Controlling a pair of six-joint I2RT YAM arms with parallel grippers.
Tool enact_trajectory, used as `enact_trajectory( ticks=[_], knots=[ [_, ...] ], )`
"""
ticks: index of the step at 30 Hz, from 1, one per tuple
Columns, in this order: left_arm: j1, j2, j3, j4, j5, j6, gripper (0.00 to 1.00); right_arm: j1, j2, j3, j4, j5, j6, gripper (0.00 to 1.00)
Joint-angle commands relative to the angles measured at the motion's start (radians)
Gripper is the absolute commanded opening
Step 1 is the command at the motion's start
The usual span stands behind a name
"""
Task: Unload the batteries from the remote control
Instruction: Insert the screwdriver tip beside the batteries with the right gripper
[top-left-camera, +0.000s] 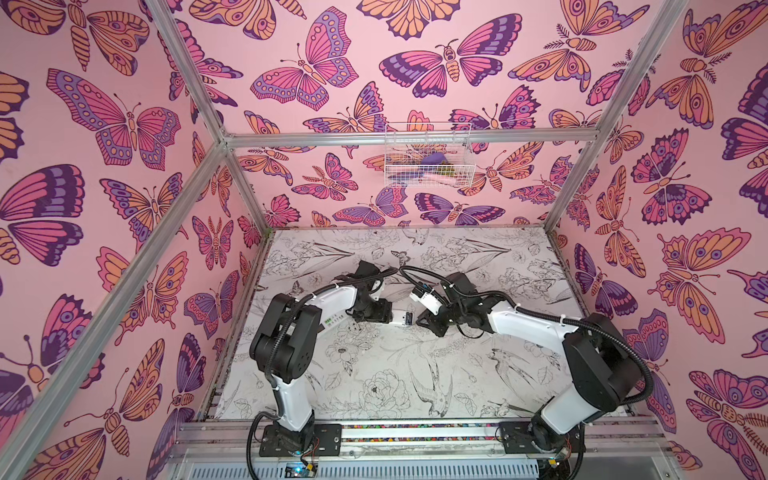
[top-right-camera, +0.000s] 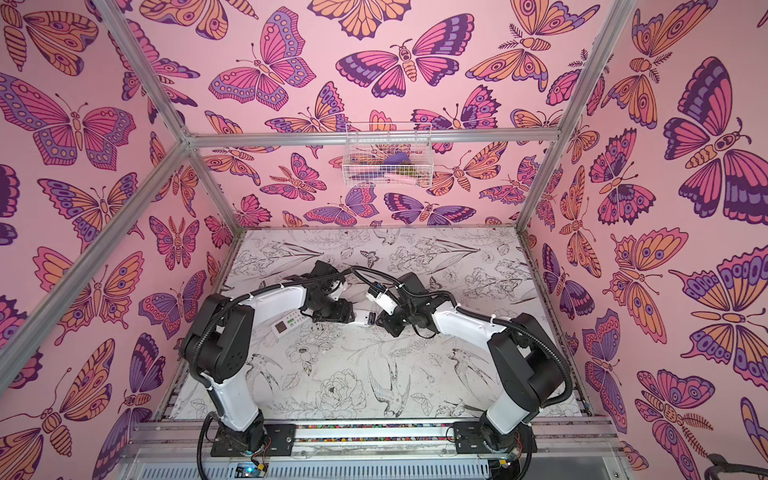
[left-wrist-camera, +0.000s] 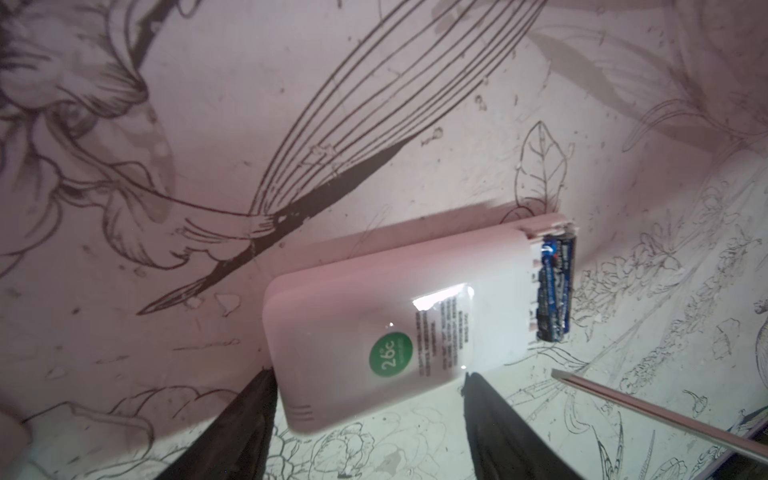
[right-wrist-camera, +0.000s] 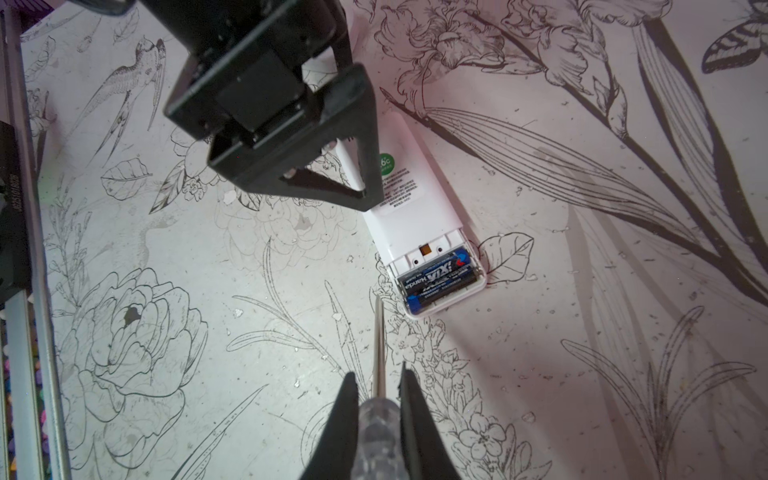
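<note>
Right gripper (right-wrist-camera: 378, 374): nearest to us in its own wrist view, we see its two fingers closed tight on the clear handle of a screwdriver (right-wrist-camera: 378, 332).
Screwdriver tip: we see the metal shaft pointing at the remote's open end, with the tip just beside the casing. We cannot tell whether it touches.
Batteries (right-wrist-camera: 438, 278): just past that tip we count two dark blue-and-black cells. They lie side by side across the uncovered compartment and are still seated in it. From the left wrist (left-wrist-camera: 555, 286) they sit at the end of the remote away from that arm's fingers.
Remote (right-wrist-camera: 415, 216): white, it lies back-up on the printed table (right-wrist-camera: 166, 249), with a green round sticker near mid-body. In both top views we find it between the two grippers.
Left gripper (left-wrist-camera: 368, 376): set wide, it straddles the remote's end opposite the batteries. We see its dark fingers (left-wrist-camera: 249, 415) open at the remote's near side, not clamping the body, well apart from the cells.
Second remote (top-right-camera: 291, 322): in a top view we see it face-up, partly under the left arm.
Wire basket (top-left-camera: 399, 174): farthest from us, it hangs on the back wall.
</note>
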Motion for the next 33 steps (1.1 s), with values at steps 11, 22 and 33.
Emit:
enact_trajectory(
  ticks=[11, 22, 33],
  knots=[
    [-0.019, 0.036, 0.0, -0.012, -0.041, 0.028, 0.65, 0.008, 0.011, 0.04, -0.002, 0.029, -0.02, 0.0],
    [-0.022, 0.046, -0.006, -0.004, -0.04, 0.029, 0.64, 0.007, -0.001, 0.029, 0.029, 0.083, -0.02, 0.0],
    [-0.024, 0.044, -0.011, 0.0, -0.043, 0.031, 0.64, 0.01, -0.01, 0.033, 0.0, -0.077, -0.034, 0.0]
  ],
)
